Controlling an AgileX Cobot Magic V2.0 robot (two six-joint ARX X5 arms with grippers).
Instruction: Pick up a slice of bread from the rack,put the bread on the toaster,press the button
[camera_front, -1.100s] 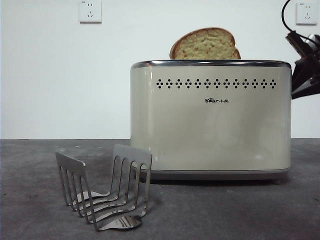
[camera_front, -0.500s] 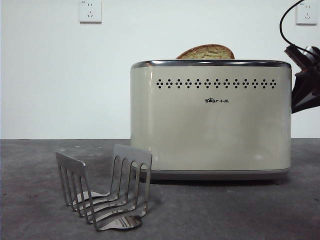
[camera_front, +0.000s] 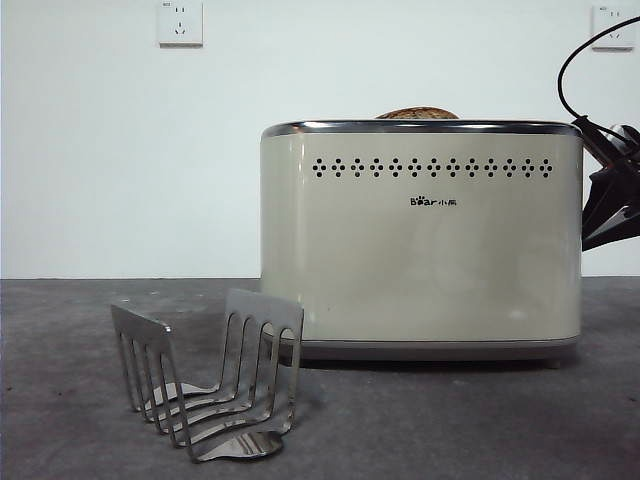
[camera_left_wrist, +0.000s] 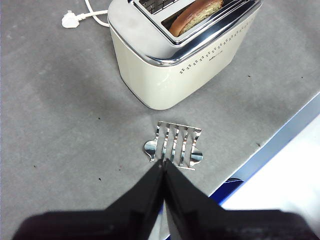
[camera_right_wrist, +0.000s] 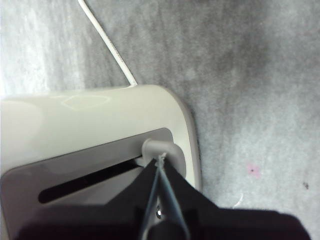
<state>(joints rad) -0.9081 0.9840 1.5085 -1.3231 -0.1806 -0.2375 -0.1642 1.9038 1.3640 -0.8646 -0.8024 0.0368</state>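
The bread (camera_front: 418, 113) was sunk in the toaster (camera_front: 420, 260), only its crust showing above the chrome rim. The right gripper (camera_right_wrist: 159, 161), jaws pressed together, was set against the grey lever (camera_right_wrist: 159, 149) at the toaster's end. The rack (camera_front: 210, 385) stood empty nearby. The left gripper (camera_left_wrist: 163, 165), jaws closed, was held above the rack.
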